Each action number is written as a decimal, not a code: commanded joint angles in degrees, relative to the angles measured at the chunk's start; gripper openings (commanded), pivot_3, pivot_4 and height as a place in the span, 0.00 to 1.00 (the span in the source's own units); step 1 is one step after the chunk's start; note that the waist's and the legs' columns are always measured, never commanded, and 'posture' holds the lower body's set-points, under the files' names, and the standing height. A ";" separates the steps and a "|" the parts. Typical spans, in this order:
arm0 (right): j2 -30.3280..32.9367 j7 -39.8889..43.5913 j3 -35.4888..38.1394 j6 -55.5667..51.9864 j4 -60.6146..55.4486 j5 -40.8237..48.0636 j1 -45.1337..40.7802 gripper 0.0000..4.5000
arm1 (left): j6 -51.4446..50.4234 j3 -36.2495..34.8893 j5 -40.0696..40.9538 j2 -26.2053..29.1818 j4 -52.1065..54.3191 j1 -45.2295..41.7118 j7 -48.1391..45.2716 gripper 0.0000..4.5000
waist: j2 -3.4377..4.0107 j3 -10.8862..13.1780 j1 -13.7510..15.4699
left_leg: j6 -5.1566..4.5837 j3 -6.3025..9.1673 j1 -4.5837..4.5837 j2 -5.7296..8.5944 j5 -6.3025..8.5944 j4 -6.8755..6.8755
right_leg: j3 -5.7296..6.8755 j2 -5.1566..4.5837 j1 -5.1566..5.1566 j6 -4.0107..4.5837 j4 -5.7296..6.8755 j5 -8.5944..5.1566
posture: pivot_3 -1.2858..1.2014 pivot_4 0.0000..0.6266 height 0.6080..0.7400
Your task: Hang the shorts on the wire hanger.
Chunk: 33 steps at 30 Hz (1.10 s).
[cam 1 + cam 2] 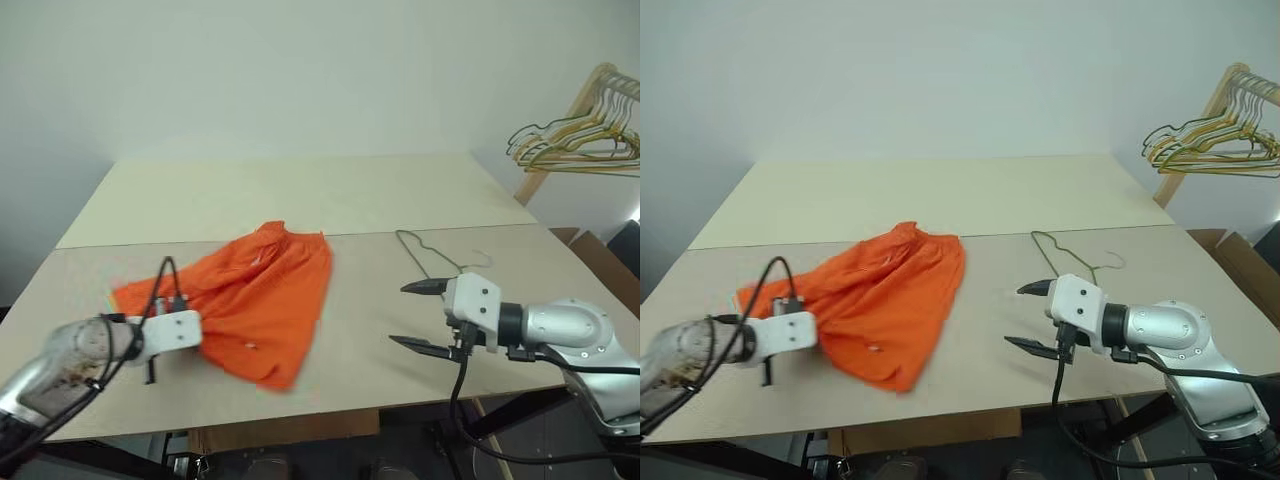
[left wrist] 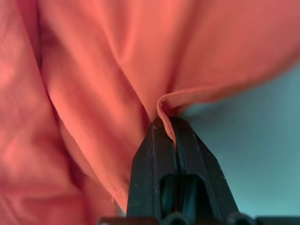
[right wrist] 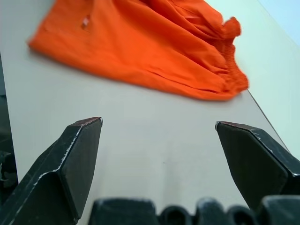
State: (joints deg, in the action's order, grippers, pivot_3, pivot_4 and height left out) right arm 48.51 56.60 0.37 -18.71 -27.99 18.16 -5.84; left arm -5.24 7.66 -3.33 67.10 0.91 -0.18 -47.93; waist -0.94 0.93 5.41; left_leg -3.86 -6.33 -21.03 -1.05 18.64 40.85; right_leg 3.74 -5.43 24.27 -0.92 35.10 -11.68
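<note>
Pale wooden table (image 1: 300, 195), bunched gold and green hangers (image 1: 585, 135) on wooden rack (image 1: 560, 135), brown cardboard box (image 1: 600, 262)

Bright orange shorts (image 1: 252, 300), plain and unpatterned, with one small white mark (image 1: 250, 346) near the lower hem. Thin green wire hanger (image 1: 427, 255). Pale beige table (image 1: 380, 190), lighter cream on the far board, slightly greyer tan on the near one, a dark seam between. White and silver-grey left gripper (image 2: 171, 125) housing, black fingers, black cable. Same white housing, silver arm and black fingers on the right gripper (image 1: 412, 315). Bunched hangers (image 1: 580, 140) in gold, green and grey on a light wooden rack (image 1: 565, 125). Off-white wall (image 1: 300, 70) behind.
</note>
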 commanded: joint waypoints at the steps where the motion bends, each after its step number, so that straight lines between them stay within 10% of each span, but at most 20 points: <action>1: -0.29 0.11 0.32 0.97 -1.42 0.69 -0.94 1.00 | 6.29 -4.37 -1.00 2.70 -7.06 0.87 -0.75 0.01 | 0.01 0.00 0.12 | 0.03 0.00 0.00 0.00 -0.01 0.00 | 0.01 0.00 0.00 0.00 0.00 0.00 | 0.58 0.00 1.00; 16: -1.28 0.75 -1.34 0.79 -1.35 0.97 -1.57 1.00 | -1.37 -28.03 25.26 4.68 15.12 17.61 -28.64 0.99 | 0.05 0.07 -0.28 | 0.34 -0.13 -0.08 0.06 -0.11 0.01 | 0.06 -0.04 0.04 -0.11 0.02 -0.09 | 0.59 0.00 1.00; 23: -2.57 0.40 -2.38 0.49 -1.51 0.82 -1.87 1.00 | -24.85 -27.98 37.19 -0.11 32.66 14.71 -16.24 0.99 | 0.08 0.08 0.37 | 0.35 -0.04 -0.02 0.08 -0.13 0.03 | 0.03 -0.02 -0.11 -0.29 0.02 -0.19 | 0.60 0.00 1.00; 33: -2.81 -0.55 -2.35 -1.11 -3.00 1.07 -2.42 1.00 | -67.00 1.22 37.96 -9.09 44.55 -6.35 10.24 0.99 | -0.03 0.01 0.18 | 0.43 0.01 0.00 0.23 -0.18 0.06 | -0.06 0.14 -0.16 -0.17 0.07 -0.10 | 0.58 0.00 1.00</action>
State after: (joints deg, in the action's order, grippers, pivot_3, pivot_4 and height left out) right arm 45.42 56.54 -3.41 -19.37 -29.08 18.31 -7.61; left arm -68.03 6.47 35.60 58.15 43.84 -4.97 -40.49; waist -0.97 0.94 5.59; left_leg -3.42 -6.33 -21.02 -0.81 18.45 40.91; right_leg 3.67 -5.29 24.09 -1.08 35.17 -11.78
